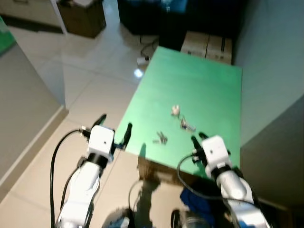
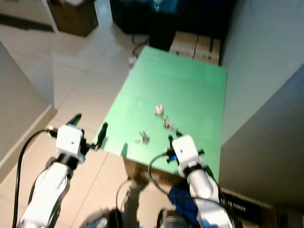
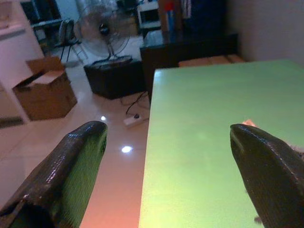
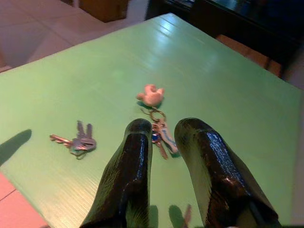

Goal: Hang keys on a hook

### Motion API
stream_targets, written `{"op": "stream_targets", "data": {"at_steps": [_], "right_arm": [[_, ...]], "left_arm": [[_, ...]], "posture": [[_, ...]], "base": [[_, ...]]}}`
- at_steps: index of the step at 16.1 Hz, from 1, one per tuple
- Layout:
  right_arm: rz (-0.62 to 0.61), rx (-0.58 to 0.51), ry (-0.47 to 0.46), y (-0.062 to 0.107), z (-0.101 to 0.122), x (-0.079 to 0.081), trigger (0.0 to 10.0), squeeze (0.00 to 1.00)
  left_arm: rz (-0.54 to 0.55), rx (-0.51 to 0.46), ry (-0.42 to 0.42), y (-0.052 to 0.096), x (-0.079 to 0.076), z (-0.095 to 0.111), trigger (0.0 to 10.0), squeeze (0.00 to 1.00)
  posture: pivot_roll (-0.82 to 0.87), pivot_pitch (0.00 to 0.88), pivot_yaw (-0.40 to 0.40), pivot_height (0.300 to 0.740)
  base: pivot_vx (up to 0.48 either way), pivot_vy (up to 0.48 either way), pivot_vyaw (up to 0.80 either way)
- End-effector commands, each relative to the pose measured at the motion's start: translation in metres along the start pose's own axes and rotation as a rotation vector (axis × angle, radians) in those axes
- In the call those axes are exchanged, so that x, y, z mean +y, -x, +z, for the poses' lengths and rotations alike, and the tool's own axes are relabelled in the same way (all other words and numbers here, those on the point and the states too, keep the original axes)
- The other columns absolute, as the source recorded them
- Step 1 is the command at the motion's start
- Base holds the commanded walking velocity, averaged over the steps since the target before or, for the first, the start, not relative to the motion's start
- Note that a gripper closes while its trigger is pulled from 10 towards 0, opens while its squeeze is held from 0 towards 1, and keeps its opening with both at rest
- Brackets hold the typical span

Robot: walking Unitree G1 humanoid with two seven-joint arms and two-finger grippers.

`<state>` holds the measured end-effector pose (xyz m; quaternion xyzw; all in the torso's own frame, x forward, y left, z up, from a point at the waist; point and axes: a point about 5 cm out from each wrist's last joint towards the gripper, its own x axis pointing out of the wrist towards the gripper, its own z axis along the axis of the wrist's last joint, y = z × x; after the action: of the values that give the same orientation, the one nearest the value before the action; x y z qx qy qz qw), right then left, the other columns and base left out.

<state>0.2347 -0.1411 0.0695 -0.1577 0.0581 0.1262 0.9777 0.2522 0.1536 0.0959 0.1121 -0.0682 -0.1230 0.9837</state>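
Observation:
On a green table [image 1: 199,80] lies a key ring with a pink charm [image 1: 175,110] and keys [image 1: 186,126]. A second small bunch of keys [image 1: 161,138] lies nearer the table's front edge. My right gripper [image 1: 197,137] hovers over the front of the table just short of the charm keys [image 4: 161,134], its fingers a narrow gap apart and holding nothing. My left gripper [image 1: 116,122] hangs wide open and holds nothing. It is beside the table's left front corner, over the floor.
Cardboard boxes [image 1: 207,46] and a dark cabinet [image 1: 180,14] stand behind the table. A grey wall [image 1: 270,71] runs along its right side. A power strip [image 1: 142,60] lies on the tiled floor at left, beyond it a brown box [image 1: 83,16]. A counter [image 1: 23,104] stands at far left.

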Motion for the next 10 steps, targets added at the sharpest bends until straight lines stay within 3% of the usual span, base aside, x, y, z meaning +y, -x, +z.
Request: {"op": "stream_targets", "data": {"at_steps": [1,4,6,9,10], "right_arm": [[-0.044,0.004,-0.006,0.008,0.001,-0.009,10.0,0.0],[-0.07,0.008,0.023,0.02,0.008,-0.016,10.0,0.0],[-0.111,-0.023,-0.027,0.02,0.015,-0.024,10.0,0.0],[-0.112,0.009,-0.05,0.015,-0.002,-0.02,10.0,0.0],[-0.157,0.007,-0.106,0.015,-0.002,-0.023,10.0,0.0]], "left_arm": [[-0.035,-0.02,-0.015,-0.003,-0.003,0.003,10.0,0.0],[-0.018,-0.062,-0.017,-0.006,0.003,0.014,10.0,0.0],[0.037,-0.079,0.02,-0.004,0.008,0.02,10.0,0.0],[-0.054,-0.067,0.006,-0.002,0.0,0.022,10.0,0.0],[-0.085,-0.067,0.001,-0.006,0.003,0.025,10.0,0.0]], "posture": [[-0.13,0.124,-0.026,0.74],[-0.19,0.111,-0.062,0.74],[-0.17,0.119,-0.061,0.74],[-0.11,0.133,0.021,0.74],[-0.11,0.135,0.059,0.74]], "base": [[0.386,0.0,0.0],[0.387,0.0,0.0],[0.407,0.0,0.0],[0.448,0.0,0.0],[0.0,0.0,0.0]]}}
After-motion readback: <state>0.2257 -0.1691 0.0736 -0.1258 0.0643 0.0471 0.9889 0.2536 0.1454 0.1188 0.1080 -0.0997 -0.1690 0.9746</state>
